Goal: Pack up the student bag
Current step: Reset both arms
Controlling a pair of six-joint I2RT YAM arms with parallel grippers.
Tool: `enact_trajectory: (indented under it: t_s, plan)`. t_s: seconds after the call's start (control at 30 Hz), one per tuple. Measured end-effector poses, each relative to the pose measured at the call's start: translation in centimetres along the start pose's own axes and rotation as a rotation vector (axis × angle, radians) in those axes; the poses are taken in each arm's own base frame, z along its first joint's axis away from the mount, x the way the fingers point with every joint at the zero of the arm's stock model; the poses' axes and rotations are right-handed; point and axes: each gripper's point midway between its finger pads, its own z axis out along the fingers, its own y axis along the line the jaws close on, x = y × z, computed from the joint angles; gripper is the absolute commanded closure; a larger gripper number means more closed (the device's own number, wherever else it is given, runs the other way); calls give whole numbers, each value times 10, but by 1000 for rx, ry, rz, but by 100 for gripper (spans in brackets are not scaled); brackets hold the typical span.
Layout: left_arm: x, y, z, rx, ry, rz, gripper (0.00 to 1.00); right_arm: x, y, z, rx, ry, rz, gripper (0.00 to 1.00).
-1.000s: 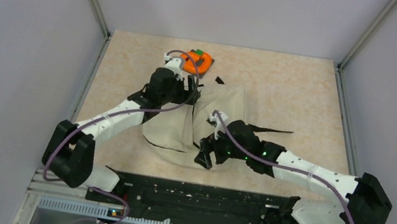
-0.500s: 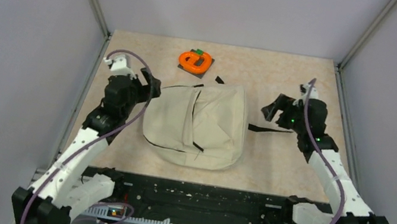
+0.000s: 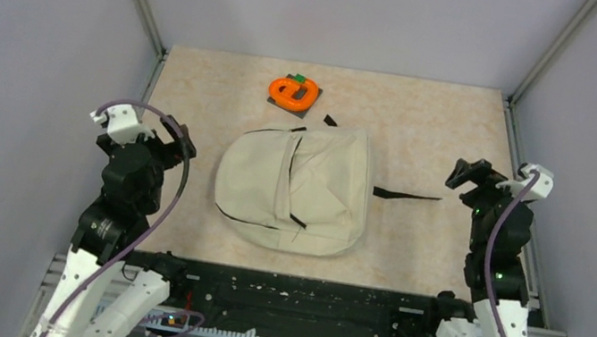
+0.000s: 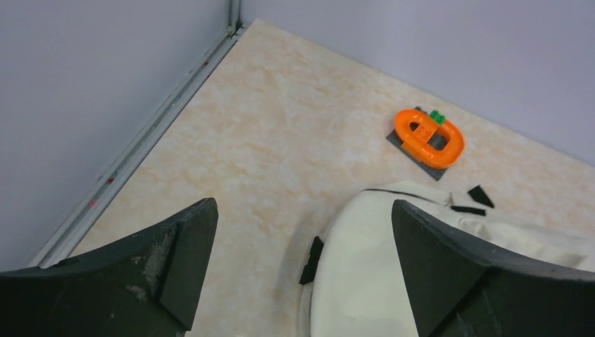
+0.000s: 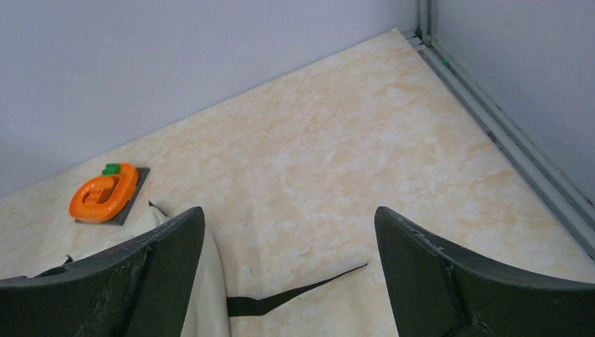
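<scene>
The cream-beige student bag [image 3: 296, 188] lies flat in the middle of the table, with a black strap [image 3: 406, 196] trailing to its right. It also shows in the left wrist view [image 4: 365, 274] and at the lower left of the right wrist view [image 5: 210, 295]. My left gripper [image 3: 175, 135] is open and empty, raised to the left of the bag. My right gripper [image 3: 468, 174] is open and empty, raised to the right of the bag, beyond the strap's end.
An orange toy on a dark grey plate [image 3: 293, 93] sits behind the bag near the back wall; it shows in the left wrist view [image 4: 429, 135] and the right wrist view [image 5: 105, 194]. Metal rails [image 3: 131, 119] and grey walls bound the table.
Both arms have pulled away from the bag, the left one to the left edge and the right one to the right edge. The bag now lies flat and uncovered.
</scene>
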Motion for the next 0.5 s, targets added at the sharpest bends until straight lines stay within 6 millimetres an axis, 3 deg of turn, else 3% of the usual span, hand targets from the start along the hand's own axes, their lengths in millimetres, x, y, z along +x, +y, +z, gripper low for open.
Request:
enact_trajectory:
  t_s: [0.17, 0.5]
  plan:
    - [32, 16, 1, -40, 56, 65, 2, 15, -20, -9, 55, -26, -20, 10]
    - [30, 20, -1, -54, 45, 73, 2, 14, -26, -9, 75, -42, -41, 10]
